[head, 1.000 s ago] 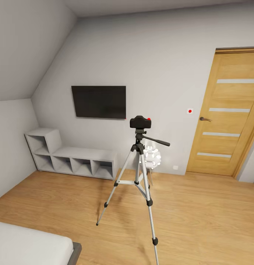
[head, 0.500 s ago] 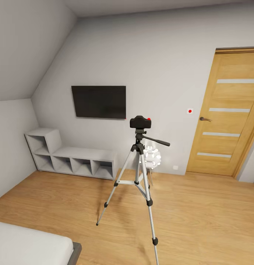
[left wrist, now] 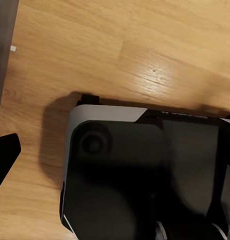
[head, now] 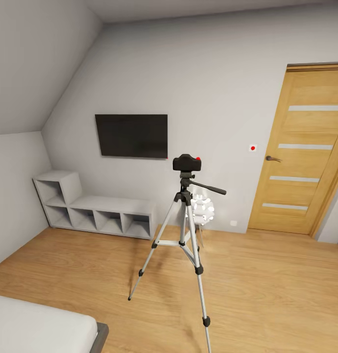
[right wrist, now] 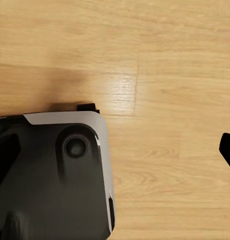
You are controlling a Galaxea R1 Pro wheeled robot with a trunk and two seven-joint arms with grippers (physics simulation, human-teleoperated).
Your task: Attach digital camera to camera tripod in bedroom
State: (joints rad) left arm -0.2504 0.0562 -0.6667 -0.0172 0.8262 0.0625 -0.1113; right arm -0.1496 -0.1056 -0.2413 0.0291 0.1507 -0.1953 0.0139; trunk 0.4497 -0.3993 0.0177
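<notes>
Digital camera [head: 187, 162] sits atop the camera tripod [head: 186, 230]; end effector states cannot be told.

Bed [head: 41, 326] cut off by frame edge

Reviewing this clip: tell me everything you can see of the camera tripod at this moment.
The camera tripod stands upright on the light wood floor, its three silver-white legs spread, with black joints and feet and centre braces linking the legs. Its black pan head carries a handle sticking out toward the door side. The digital camera, black with a red dot on top, sits on the head. Nothing else touches the tripod.
</notes>
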